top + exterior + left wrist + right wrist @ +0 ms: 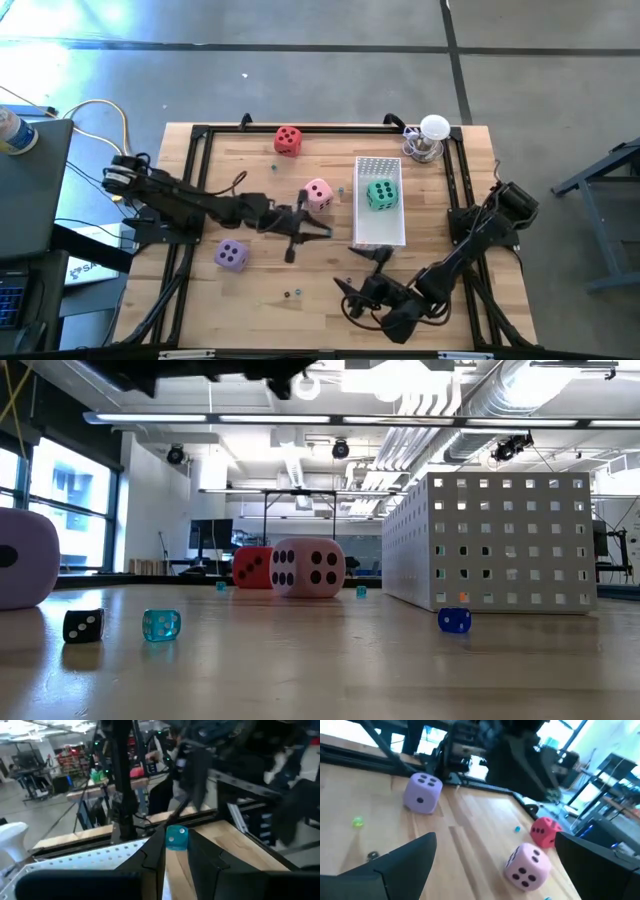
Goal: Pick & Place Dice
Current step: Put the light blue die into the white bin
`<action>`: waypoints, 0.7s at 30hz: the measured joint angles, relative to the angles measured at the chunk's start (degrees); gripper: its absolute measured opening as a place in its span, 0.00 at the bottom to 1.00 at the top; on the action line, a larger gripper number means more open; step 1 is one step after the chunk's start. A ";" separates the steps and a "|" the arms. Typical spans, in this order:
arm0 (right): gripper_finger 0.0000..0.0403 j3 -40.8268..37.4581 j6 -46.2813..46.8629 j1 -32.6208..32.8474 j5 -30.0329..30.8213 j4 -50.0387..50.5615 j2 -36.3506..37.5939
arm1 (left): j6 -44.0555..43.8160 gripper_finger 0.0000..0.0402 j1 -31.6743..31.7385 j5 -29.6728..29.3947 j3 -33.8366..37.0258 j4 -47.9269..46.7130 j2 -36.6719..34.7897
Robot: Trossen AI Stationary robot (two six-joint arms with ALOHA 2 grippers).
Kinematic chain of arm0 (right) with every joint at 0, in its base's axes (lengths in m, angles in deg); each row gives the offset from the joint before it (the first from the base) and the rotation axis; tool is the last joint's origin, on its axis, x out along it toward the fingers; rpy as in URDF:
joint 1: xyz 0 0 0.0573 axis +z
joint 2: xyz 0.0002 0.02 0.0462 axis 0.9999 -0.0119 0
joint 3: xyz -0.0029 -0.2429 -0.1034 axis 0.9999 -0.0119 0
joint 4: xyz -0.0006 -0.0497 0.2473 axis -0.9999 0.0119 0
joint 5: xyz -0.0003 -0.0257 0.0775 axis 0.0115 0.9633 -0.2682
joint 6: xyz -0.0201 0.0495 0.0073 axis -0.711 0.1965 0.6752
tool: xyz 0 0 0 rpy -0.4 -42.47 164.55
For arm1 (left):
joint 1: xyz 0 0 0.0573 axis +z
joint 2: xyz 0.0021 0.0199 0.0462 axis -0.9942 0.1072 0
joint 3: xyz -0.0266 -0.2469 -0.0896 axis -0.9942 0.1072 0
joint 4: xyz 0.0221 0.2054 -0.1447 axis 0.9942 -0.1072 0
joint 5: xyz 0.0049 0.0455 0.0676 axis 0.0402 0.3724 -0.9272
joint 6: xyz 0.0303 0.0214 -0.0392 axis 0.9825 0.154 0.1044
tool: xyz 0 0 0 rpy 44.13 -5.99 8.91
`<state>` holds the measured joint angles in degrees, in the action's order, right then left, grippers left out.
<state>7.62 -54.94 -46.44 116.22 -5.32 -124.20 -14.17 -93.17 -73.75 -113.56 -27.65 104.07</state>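
Note:
My left gripper point(326, 232) point(176, 851) reaches level over the table's middle, next to the white perforated box point(380, 236), and is shut on a small blue see-through die point(176, 838). A green die point(381, 193) lies inside that box. The pink die point(318, 194) rests on the wood just left of the box, the red die point(288, 140) near the far edge, and the purple die point(232, 255) at the near left. My right gripper point(350, 297) point(490, 870) hangs open near the front edge, facing the pink die point(527, 865). My left gripper pinches the small blue die by two opposite faces point(170, 840) between its two fingers. The fingers lie level and come from the table's left. The die is lifted clear of the table.
Small dice lie loose on the wood: a black one point(83, 625), a light blue one point(160, 625) and a blue one point(454, 621) by the box wall point(500, 540). A white-topped stand point(432, 135) is at the far right corner. Black rails point(200, 160) frame the table.

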 joint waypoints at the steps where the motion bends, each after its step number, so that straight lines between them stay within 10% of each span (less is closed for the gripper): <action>1: 0.99 0.00 -1.26 0.00 0.66 -1.30 0.00 | -0.86 0.15 0.92 1.36 -1.45 -0.48 1.40; 21: 0.99 0.00 -16.13 4.72 7.58 -11.98 0.00 | -11.17 0.15 11.12 16.18 -22.51 0.63 28.11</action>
<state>7.62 -71.08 -41.73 123.81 -17.30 -124.20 -25.34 -82.05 -57.57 -136.07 -27.02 132.18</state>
